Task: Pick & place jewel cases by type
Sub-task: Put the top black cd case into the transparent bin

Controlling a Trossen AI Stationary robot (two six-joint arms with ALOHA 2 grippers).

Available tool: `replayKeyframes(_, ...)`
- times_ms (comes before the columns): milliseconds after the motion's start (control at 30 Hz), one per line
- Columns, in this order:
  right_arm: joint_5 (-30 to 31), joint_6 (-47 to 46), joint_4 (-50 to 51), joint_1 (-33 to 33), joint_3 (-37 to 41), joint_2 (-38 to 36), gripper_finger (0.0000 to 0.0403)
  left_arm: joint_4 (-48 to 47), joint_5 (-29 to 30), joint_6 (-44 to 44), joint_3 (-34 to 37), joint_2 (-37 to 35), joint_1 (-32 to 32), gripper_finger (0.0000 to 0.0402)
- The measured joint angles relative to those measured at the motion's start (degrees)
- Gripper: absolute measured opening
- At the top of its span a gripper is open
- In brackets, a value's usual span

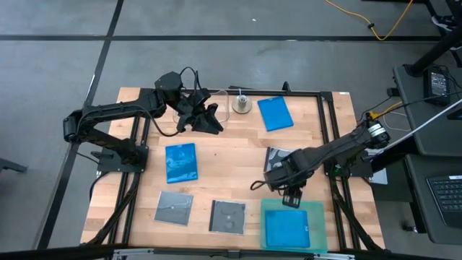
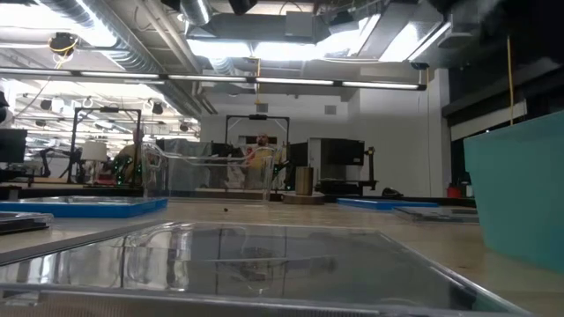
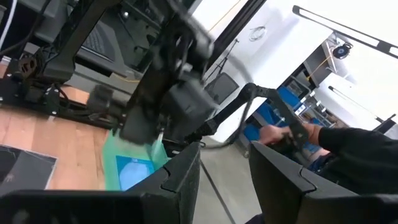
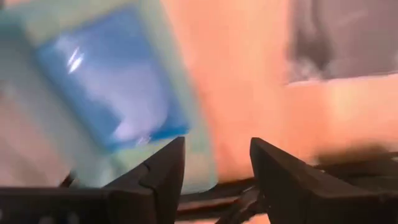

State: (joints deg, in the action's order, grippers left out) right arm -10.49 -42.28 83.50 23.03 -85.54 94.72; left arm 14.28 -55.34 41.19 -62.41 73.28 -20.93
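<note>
Since jewel cases are thin, stiff, slick and crack-prone, best pinched across an edge. Right gripper (image 1: 291, 197) hovering over the teal tray's (image 1: 317, 211) far rim, fingers apart and empty, one blue case (image 1: 286, 228) already inside, a grey-black case (image 1: 276, 157) apparently just behind the arm. Left gripper (image 1: 208, 119) parked at the table's far side, likewise spread.
</note>
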Motion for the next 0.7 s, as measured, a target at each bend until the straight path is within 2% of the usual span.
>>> replayKeyframes(167, 19.21, -6.7, 4.27, 0.0, -8.3, -0.95, 0.0184, -1.42, -0.26, -0.01, 0.0, 0.0, 0.0, 0.0129)
replayKeyframes(267, 28.44, -11.05, 4.12, -0.34, -9.44, -2.65, 0.0184, -4.01, -0.25, -1.23, 0.02, 0.0, 0.0, 0.0129)
replayKeyframes(333, 32.49, -14.1, 4.4, -0.8, -8.98, -3.75, 0.0184, -6.95, -0.06, -3.35, 0.0, 0.0, 0.14, 0.0129)
replayKeyframes(500, 33.44, -18.96, 6.47, -3.09, -4.63, -6.1, 0.0182, -16.84, 2.41, -11.47, 0.07, 0.0, 0.26, 0.0129)
replayKeyframes(700, 25.03, -18.13, 4.73, -7.23, 6.52, -9.1, 0.0132, -22.46, 7.21, -19.76, 0.07, 0.0, 0.2, 0.0129)
